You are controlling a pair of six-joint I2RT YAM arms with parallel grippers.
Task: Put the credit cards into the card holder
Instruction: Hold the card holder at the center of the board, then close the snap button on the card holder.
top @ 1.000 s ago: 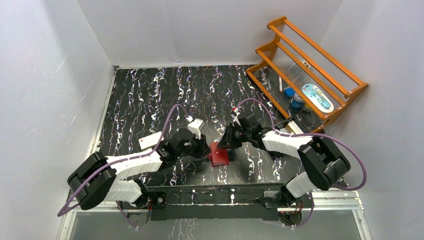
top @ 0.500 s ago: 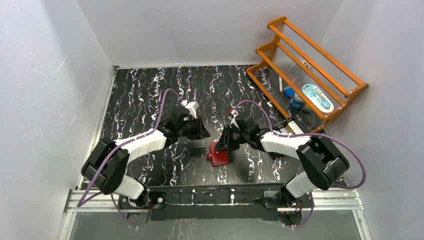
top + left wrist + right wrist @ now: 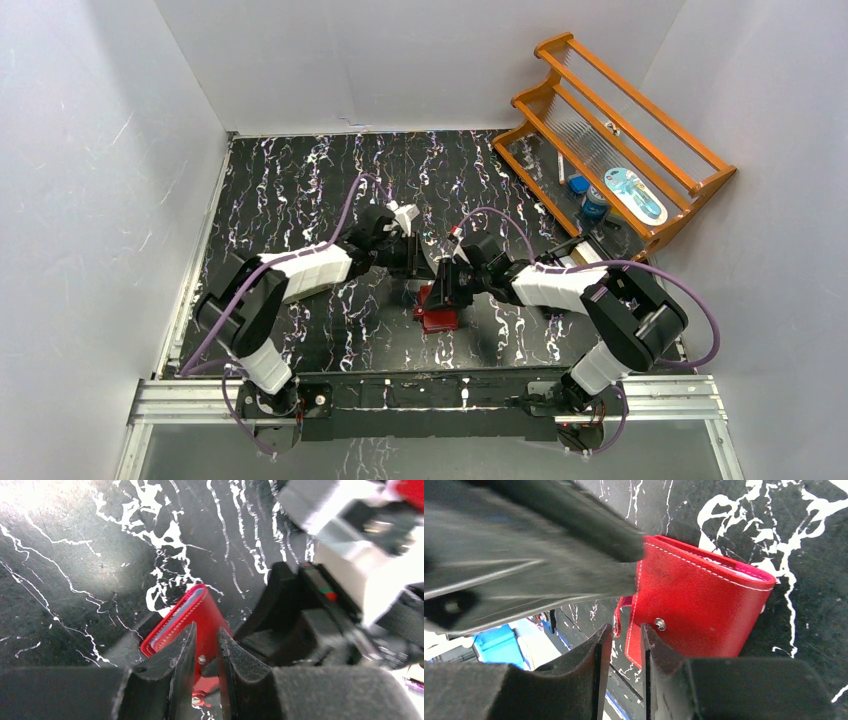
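The red card holder sits at the table's front middle, lying flat. It shows in the left wrist view and in the right wrist view. Pale blue-white credit cards show as a thin edge inside its open top, and also in the right wrist view. No orange card is in view. My right gripper has its jaws nearly together at the holder's stitched edge by the snap stud. My left gripper has narrow jaws with nothing between them, its tips at the holder's far side.
An orange wooden rack stands at the back right, with a blue-and-white tube and small items on its shelves. White walls close in the table on three sides. A metal rail runs along the front edge.
My left arm swung away from the holder toward the back, then right, and its gripper has come back to the holder. My right gripper shifted slightly left. The holder stayed put.
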